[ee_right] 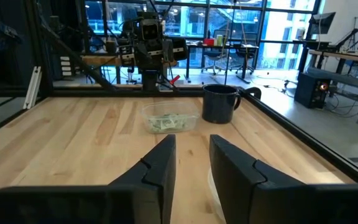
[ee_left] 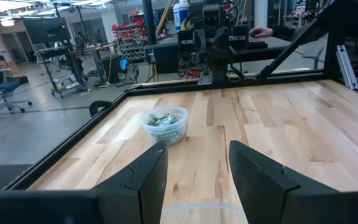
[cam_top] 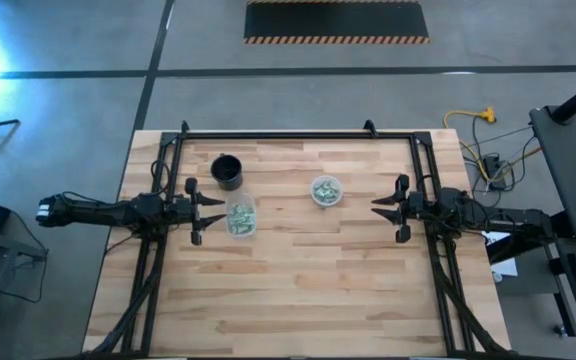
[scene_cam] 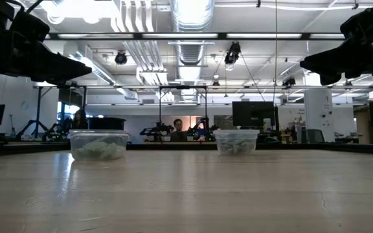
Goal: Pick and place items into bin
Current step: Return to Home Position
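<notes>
The items are small pale green-and-white wrinkly pieces lying in two clear tubs. One tub [cam_top: 240, 217] [ee_right: 169, 120] stands on the table just in front of my left gripper [cam_top: 218, 211] [ee_left: 197, 168]. The other tub [cam_top: 326, 190] [ee_left: 165, 124] stands near the table's middle. Which of the two is the bin I cannot tell. My left gripper hangs level above the table at its left side, open with nothing between its fingers. My right gripper [cam_top: 375, 208] [ee_right: 191, 165] hangs level at the right side, open by a narrower gap, also with nothing in it.
A black cup [cam_top: 227, 171] [ee_right: 219, 102] stands upright on the table behind the left tub, toward the far edge. A black frame [cam_top: 298, 135] runs along the table's far, left and right sides. The near half of the wooden top [cam_top: 298, 300] is bare wood.
</notes>
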Robot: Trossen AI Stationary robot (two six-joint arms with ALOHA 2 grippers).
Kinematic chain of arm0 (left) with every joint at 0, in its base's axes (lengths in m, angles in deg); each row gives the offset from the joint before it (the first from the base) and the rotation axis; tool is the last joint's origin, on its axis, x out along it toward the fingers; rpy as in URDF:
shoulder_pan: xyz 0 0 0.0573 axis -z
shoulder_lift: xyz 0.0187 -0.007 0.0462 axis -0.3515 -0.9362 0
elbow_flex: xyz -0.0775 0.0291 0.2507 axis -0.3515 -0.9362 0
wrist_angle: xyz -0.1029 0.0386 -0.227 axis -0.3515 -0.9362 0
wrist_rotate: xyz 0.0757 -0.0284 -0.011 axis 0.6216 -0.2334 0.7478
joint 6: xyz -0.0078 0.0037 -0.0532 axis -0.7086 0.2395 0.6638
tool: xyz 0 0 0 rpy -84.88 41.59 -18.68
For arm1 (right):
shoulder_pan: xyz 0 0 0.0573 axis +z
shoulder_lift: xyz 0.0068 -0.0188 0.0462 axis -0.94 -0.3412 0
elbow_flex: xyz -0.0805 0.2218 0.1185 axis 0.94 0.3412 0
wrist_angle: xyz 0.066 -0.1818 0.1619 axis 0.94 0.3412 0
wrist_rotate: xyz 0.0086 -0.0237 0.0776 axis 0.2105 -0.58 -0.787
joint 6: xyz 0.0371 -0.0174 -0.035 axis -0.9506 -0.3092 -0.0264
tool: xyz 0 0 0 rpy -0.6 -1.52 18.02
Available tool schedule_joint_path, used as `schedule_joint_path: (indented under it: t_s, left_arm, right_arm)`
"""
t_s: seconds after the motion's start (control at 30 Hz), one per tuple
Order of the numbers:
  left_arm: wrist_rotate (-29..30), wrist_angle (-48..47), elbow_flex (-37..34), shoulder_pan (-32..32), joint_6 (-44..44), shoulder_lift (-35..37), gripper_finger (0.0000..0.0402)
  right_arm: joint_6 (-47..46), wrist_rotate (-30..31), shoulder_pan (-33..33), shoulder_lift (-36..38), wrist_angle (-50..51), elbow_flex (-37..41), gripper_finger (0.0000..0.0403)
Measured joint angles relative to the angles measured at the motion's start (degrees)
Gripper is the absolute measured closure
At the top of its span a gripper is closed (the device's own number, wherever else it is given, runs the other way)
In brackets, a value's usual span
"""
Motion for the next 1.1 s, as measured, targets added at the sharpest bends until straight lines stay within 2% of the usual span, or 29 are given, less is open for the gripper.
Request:
schedule_joint_path:
  t_s: [0.27, 0.77, 1.1]
  left_arm:
    - [0.0, 0.01, 0.0, 0.0, 0.0, 0.0, 0.0246]
    - [-0.01, 0.01, 0.0, 0.0, 0.0, 0.0, 0.0246]
    - [-0.01, -0.01, 0.0, -0.02, 0.0, 0.0, 0.0246]
  right_arm:
    - [0.02, 0.0, 0.0, 0.0, 0.0, 0.0, 0.0326]
    - [0.02, 0.01, -0.01, 0.0, 0.01, 0.0, 0.0316]
    - [0.02, 0.0, -0.01, 0.0, 0.01, 0.0, 0.033]
